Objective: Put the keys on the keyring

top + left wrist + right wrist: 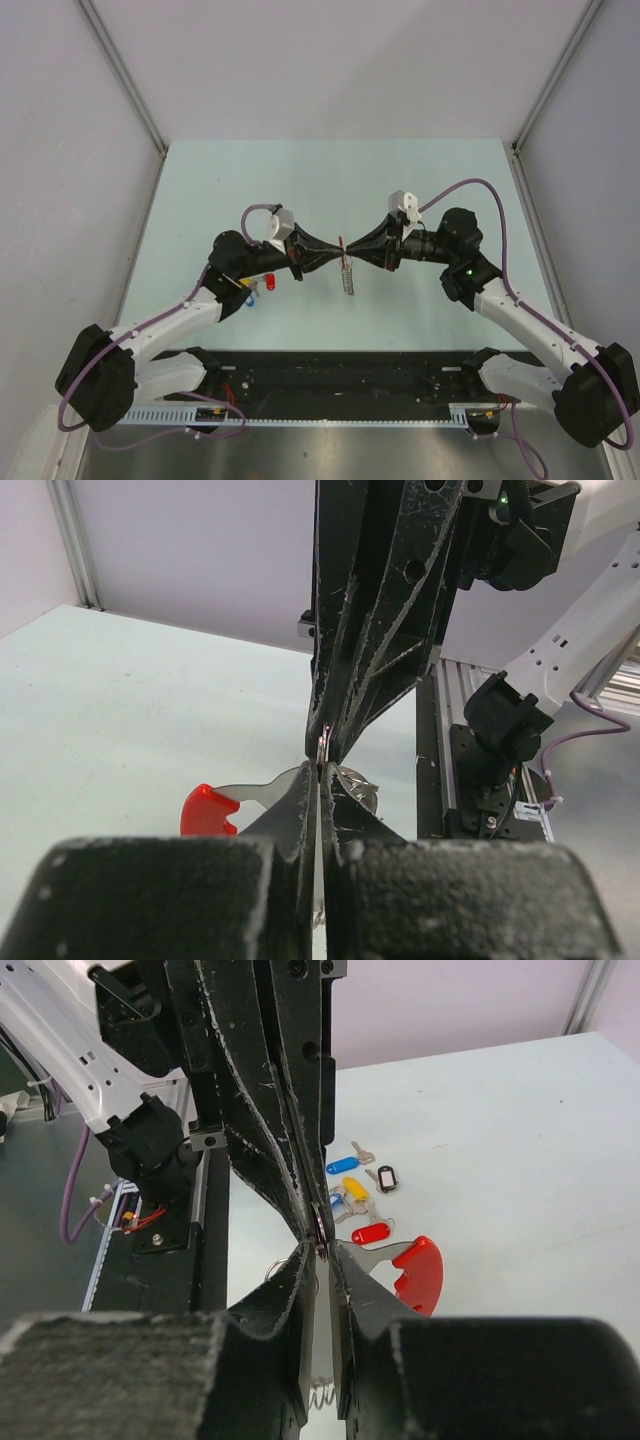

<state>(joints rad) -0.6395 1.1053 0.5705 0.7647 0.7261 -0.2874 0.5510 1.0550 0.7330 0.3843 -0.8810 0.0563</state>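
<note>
The keyring hangs above the table between both grippers, its red band (205,808) out to one side and its grey chain strip (348,280) dangling below. My left gripper (320,770) is shut on the keyring's metal part. My right gripper (322,1250) meets it tip to tip from the opposite side, its jaws drawn in close on the same metal ring (322,1232). The red band (420,1272) also shows in the right wrist view. The keys (358,1200) lie loose on the table, with red, yellow, blue and black heads, beside the left arm (258,288).
A black rail (340,385) with the arm bases runs along the near edge. Grey walls (80,150) enclose the pale green table (330,180) on the left, back and right.
</note>
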